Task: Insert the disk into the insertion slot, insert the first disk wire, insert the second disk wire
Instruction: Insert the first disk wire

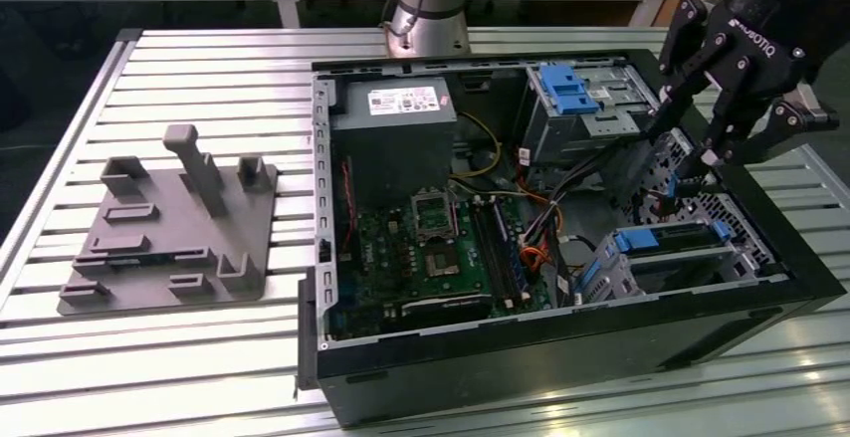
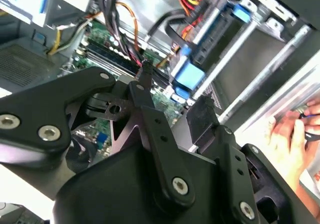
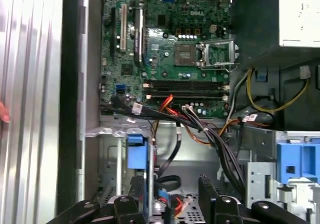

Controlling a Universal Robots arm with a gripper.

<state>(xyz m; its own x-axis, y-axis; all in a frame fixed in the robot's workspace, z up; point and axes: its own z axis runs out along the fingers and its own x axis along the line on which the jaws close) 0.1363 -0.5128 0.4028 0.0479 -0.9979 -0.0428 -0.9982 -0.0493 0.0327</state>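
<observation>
The black gripper [image 2: 174, 90] sits closest in the second wrist view. Its two fingers [image 2: 202, 115] are spread apart, with nothing pinched between them. In the exterior view it hangs over the side of the open computer case [image 1: 531, 357] toward the exterior view's right, tips down among the wiring.

The disk [image 1: 668, 246] lies seated in the slot [image 1: 754, 243] at the case's near corner, its blue bracket showing, close to the fingertips. A bundle of black, orange and red cables [image 3: 200, 126] runs from the green board [image 3: 170, 49] toward the slot, and loose loops lie right between the fingers. A taller cage with a blue latch [image 1: 571, 89] stands just beside the gripper, and the power supply [image 1: 392, 123] sits across the board.

Whether any wire is plugged into the disk cannot be made out. A hand [image 2: 290, 129] shows blurred outside the case wall. A grey fixture plate [image 1: 159, 228] rests on the slatted table [image 1: 199, 49], well apart.
</observation>
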